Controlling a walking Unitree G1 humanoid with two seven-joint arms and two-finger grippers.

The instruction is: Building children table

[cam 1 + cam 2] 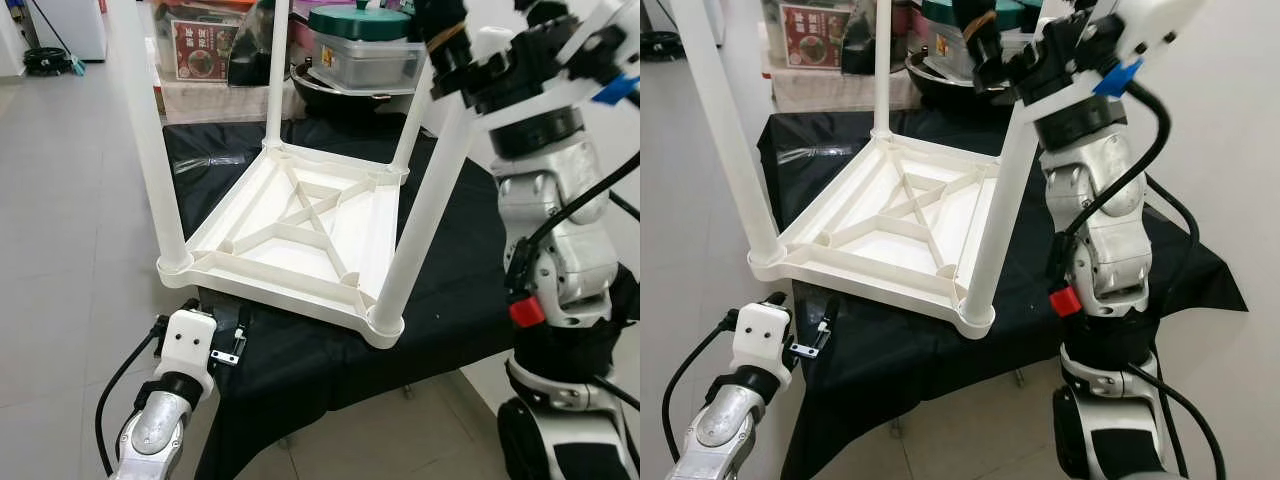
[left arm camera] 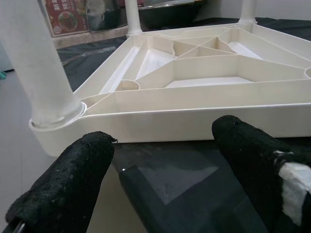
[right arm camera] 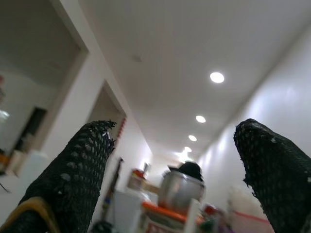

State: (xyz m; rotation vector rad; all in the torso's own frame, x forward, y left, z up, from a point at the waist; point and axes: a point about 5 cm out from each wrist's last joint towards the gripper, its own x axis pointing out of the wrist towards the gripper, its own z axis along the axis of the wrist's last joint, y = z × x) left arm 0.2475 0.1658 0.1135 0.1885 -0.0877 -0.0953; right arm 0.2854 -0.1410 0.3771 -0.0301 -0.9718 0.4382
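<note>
A white plastic children's table (image 1: 300,225) lies upside down on a black cloth (image 1: 300,365), its ribbed underside up and its legs standing upright. The near right leg (image 1: 425,200) rises to my raised right arm. My right gripper (image 1: 445,40) is up at that leg's top, open, fingers (image 3: 77,165) pointing at the ceiling with nothing between them. My left gripper (image 2: 165,145) is low at the front left, open, just before the tabletop's near rim (image 2: 194,121) and the near left leg (image 1: 150,130).
Behind the table stand a box with a red label (image 1: 200,50), a dark pot and a lidded grey container (image 1: 365,45). Grey tiled floor (image 1: 60,250) lies to the left. The cloth hangs over the front edge of its support.
</note>
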